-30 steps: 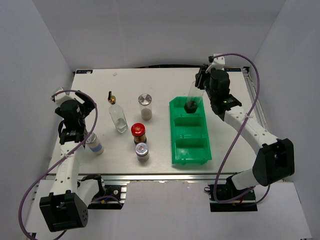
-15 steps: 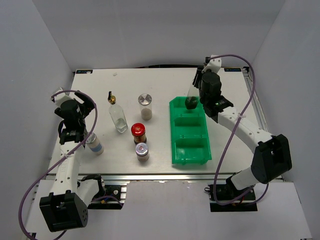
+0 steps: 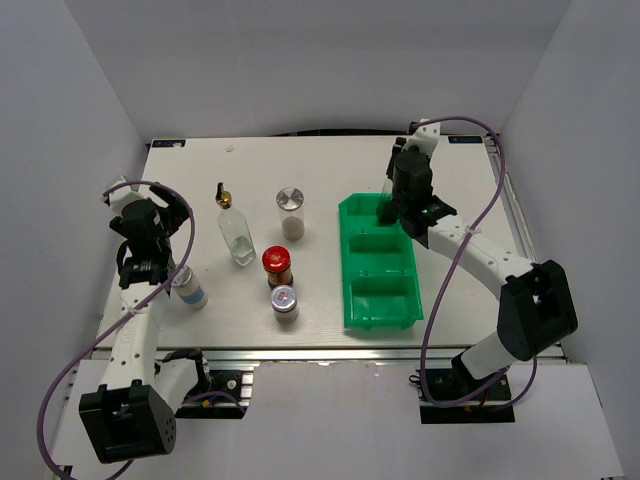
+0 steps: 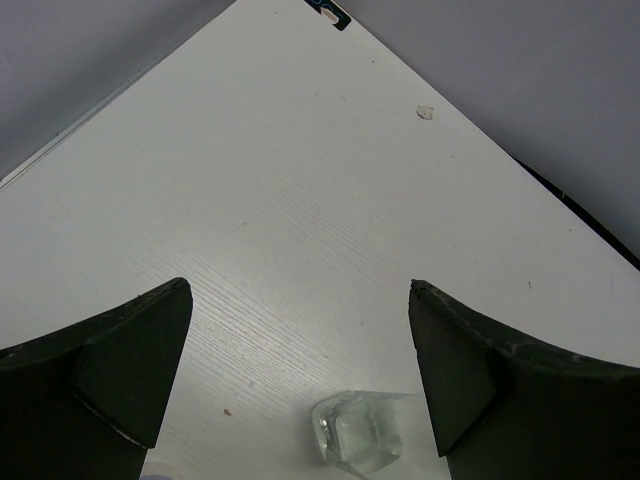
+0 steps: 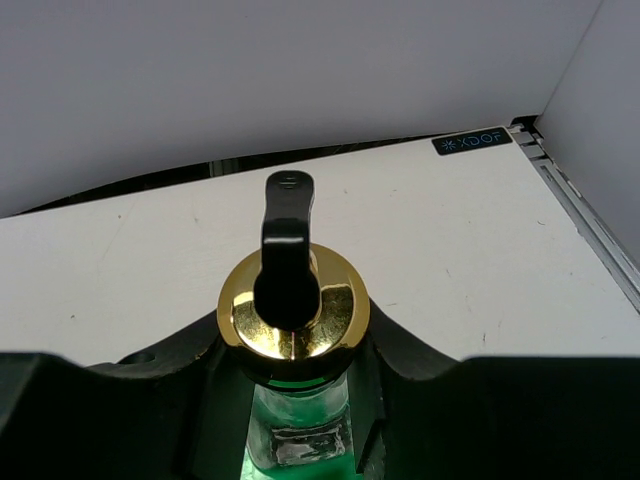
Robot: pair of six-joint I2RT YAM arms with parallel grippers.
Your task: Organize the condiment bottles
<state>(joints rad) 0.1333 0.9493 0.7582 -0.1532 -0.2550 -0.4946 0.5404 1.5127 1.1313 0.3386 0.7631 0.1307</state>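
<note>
Tabletop [image 3: 200, 170]: carries the bin and five free bottles.
Green bin [image 3: 350, 280]: right of centre, long axis running near to far.
Right fingers [image 5: 140, 400]: clamped on the neck of the held tall bottle.
Left fingers [image 4: 120, 370]: apart, over bare tabletop.
Held tall bottle [image 5: 292, 310]: upright at the bin's far compartment, long axis vertical, black spout pointing up.
Free tall bottle [image 3: 236, 240]: upright, spout up, left of the bin.
Red-capped jar [image 3: 277, 266]: upright, centre.
Silver-lidded jars [image 3: 290, 212]: three, upright, apart from each other.
</note>
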